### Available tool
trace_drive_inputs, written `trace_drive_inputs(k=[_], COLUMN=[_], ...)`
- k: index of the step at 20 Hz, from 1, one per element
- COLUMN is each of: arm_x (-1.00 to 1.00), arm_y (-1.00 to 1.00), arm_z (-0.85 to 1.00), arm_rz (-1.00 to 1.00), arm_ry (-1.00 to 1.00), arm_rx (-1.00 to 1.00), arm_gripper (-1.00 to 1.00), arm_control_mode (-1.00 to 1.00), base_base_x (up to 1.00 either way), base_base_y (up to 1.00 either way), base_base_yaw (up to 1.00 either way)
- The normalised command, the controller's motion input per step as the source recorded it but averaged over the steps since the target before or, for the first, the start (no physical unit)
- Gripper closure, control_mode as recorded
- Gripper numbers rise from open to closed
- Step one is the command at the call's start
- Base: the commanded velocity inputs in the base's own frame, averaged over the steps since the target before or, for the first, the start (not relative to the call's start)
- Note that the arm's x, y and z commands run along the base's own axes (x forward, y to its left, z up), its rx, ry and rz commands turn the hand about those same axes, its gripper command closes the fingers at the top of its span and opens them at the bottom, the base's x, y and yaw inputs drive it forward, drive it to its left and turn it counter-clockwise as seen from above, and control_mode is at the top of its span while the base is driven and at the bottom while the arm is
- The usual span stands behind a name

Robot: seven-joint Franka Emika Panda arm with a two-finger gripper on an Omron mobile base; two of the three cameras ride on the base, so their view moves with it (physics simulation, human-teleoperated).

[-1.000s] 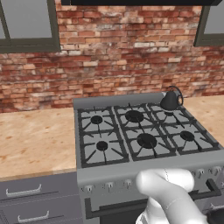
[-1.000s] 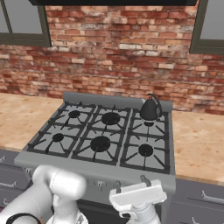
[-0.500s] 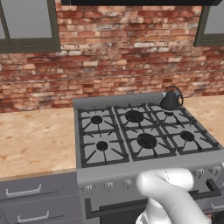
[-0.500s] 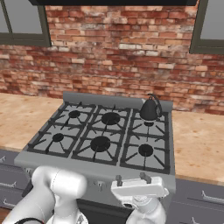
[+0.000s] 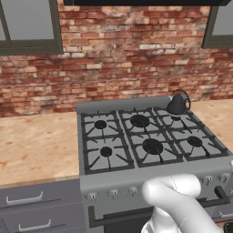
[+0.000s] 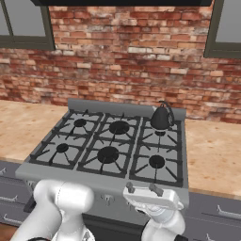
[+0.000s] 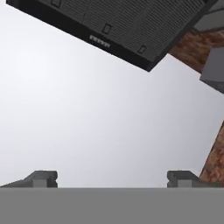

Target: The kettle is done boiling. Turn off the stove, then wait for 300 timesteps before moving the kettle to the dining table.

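A: Right base view first: you have the kettle (image 6: 160, 119) sitting on the back right burner of the stove (image 6: 109, 153), and the gripper (image 6: 142, 189) is low at the stove's front edge, near the row of knobs (image 6: 108, 200).

B: So how far along are you?

A: By my reading, you are at the very first step. The kettle is not lifted, and the dining table is nowhere in these pictures, so the wait and the carry are both ahead of you. Whether the burner under the kettle is on or off, I cannot tell; no flame is visible, and the knobs are too small to read their position.

B: And the hand?

A: In the hand view your two fingertips (image 7: 41, 178) stand wide apart with nothing between them, so it is spread and holding nothing. That camera looks upward, at a dark range hood (image 7: 113, 26) and a bit of brick wall (image 7: 194, 46).

B: Any writing or brand?

A: None you can read. The small marks on the hood's underside are too blurred to make out, and the stove front shows no label.
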Motion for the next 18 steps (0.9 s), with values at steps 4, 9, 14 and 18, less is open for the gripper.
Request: trace_drive_inputs(k=[4,9,14,18], arm_x=[0.00,0.00,0.01,0.14], arm_y=[0.00,0.00,0.00,0.01], arm_z=[0.08,0.02,0.03,0.03], arm_rz=[-0.22,-0.26,-0.28,-0.28], arm_ry=[-0.12,-0.06,0.00,0.00], arm_rx=[-0.05,-0.07,-0.09,-0.10], arm_gripper=[-1.00,-1.00,-1.00,-1.00], arm_control_mode=[-1.00,-1.00,-1.00,-1.00], base_base_x=[0.00,0.00,0.00,0.00], base_base_y=[0.00,0.00,0.00,0.00], base_base_yaw=[0.00,0.00,0.00,0.00])
